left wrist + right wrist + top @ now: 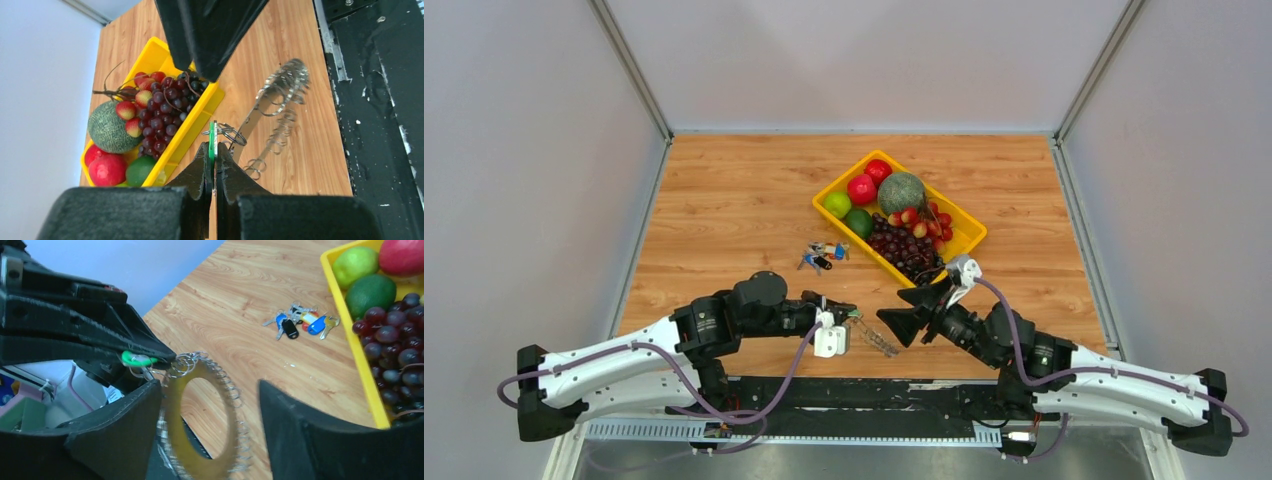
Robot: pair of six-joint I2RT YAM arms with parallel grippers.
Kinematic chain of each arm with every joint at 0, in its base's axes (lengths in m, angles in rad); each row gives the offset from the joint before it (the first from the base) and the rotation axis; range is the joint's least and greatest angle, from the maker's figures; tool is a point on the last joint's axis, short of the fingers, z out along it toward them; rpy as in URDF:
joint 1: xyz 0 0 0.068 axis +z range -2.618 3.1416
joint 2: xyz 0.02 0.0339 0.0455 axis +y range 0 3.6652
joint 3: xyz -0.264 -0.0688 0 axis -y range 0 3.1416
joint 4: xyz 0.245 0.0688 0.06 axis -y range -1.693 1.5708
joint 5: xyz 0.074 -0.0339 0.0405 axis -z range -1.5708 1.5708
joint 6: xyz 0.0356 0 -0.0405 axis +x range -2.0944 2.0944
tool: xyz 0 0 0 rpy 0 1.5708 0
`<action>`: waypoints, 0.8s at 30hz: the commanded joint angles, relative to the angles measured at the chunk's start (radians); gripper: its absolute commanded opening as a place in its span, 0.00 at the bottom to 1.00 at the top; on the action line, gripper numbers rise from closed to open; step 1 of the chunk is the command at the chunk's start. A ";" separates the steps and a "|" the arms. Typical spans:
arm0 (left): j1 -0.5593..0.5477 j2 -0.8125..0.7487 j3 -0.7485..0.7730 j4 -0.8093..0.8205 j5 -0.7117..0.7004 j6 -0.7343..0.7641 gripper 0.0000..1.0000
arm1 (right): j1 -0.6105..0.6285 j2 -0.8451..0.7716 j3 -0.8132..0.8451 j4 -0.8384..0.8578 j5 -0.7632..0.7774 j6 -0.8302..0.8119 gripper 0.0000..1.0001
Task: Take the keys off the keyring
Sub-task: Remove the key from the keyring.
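Left wrist view: clamps the left tool (214, 150) on a green tag (212, 134), in front of the yellow tray (196, 127). Holds the keyring (280, 92) by that tag, beside the tray's near wall. Spreads the right tool (207, 390) apart short of the keyring. Farther, left of the tray: coloured key bunch (300, 321).

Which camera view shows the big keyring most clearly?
The right wrist view. There the keyring faces the camera as a whole loop, and its open middle is plain to see. The left wrist view shows it almost edge-on, next to the green tag. The top external view gives only a small silvery glint.
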 commanded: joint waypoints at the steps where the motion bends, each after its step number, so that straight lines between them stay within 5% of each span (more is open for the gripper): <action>1: 0.007 0.008 0.072 -0.010 0.071 0.026 0.00 | 0.003 -0.134 -0.072 0.053 -0.089 -0.207 0.80; 4: 0.009 0.029 0.095 -0.032 0.084 0.057 0.00 | 0.003 -0.191 -0.074 0.037 -0.207 -0.283 0.92; 8: 0.017 0.050 0.110 -0.048 0.114 0.124 0.00 | -0.002 -0.155 -0.065 0.050 -0.329 -0.353 0.84; 18: 0.079 0.104 0.132 -0.088 0.165 0.377 0.00 | -0.003 0.034 -0.028 0.164 -0.317 -0.463 0.60; 24: 0.087 0.101 0.114 -0.063 0.180 0.416 0.00 | -0.001 0.053 -0.078 0.313 -0.288 -0.474 0.55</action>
